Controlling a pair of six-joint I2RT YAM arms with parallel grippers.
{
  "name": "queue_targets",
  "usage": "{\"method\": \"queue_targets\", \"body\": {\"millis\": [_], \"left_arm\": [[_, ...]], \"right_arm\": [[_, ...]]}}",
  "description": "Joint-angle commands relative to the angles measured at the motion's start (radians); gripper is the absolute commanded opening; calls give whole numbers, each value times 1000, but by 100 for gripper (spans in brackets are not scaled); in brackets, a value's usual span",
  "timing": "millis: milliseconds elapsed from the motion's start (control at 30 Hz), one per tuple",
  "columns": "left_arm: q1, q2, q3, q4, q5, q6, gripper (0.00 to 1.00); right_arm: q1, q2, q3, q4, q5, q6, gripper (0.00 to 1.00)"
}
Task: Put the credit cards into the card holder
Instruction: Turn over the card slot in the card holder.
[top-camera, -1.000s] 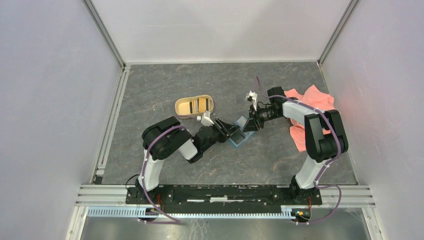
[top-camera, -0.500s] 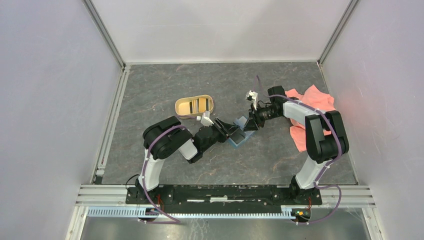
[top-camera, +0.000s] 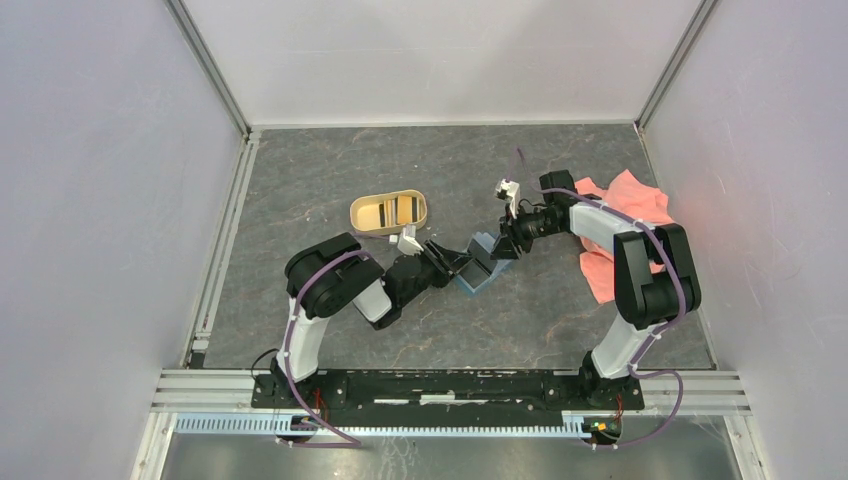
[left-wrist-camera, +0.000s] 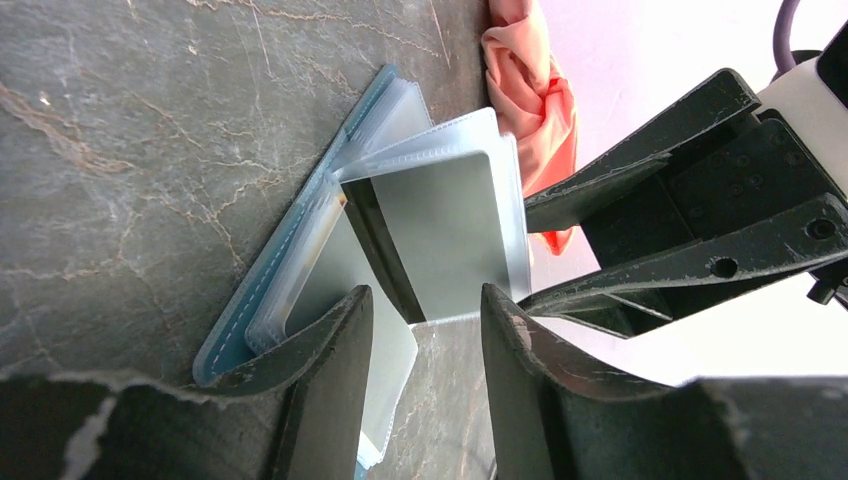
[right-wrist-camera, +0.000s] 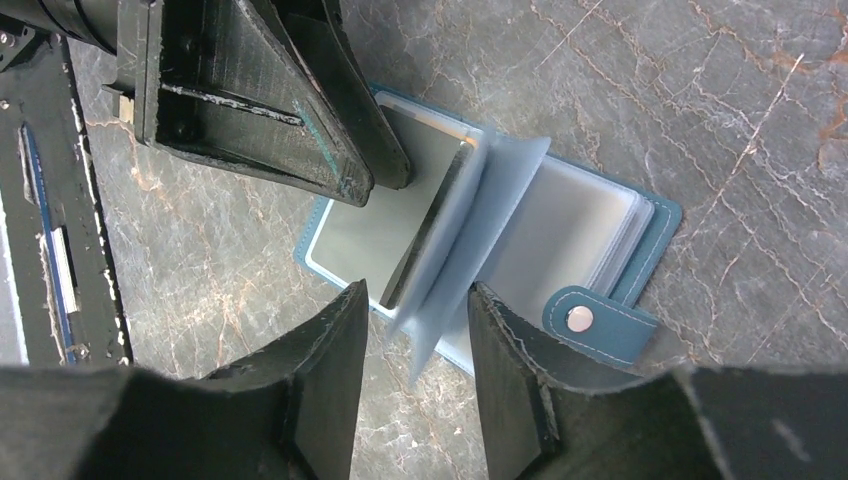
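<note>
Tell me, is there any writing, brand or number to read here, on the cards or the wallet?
No text can be read anywhere.
The card in the blue wallet shows a plain grey face with a dark stripe, no print.
The cards in the tan tray are too small to read.

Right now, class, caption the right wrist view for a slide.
Right end effector open over the teal card holder, a card in its raised clear sleeve.
</note>
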Motion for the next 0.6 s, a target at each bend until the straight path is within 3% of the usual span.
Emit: {"method": "queue_targets", "body": {"millis": [0,567], "left_arm": [[6,5,-16,89,12,-2,52],[17,-15,57,53,29,57,66]], "right_arm": [[0,-24,-1,10,-21,-6,45],[45,-34,6,-35,-70,-77,44]]}}
